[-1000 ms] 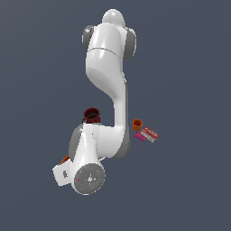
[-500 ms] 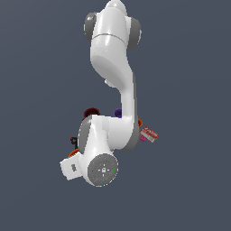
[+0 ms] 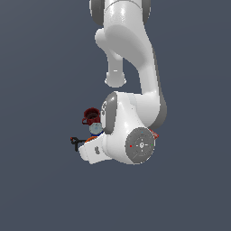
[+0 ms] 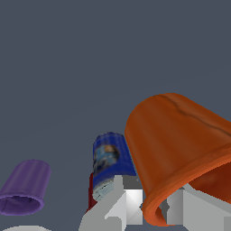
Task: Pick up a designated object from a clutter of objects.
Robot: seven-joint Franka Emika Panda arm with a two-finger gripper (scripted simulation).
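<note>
Folding low over clutter, arm (image 3: 135,108); gripper (image 4: 151,205) straddling orange cup (image 4: 176,144) rim, grasp unclear.

The exterior view looks steeply down on the arm (image 3: 131,113) from afar. The wrist view sits close behind the gripper (image 4: 153,205); both show the blue can (image 3: 95,129).

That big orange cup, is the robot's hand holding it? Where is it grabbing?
It looks so: the hand has one finger on each side of the big orange cup's rim. Whether they squeeze it tight cannot be told.
</note>
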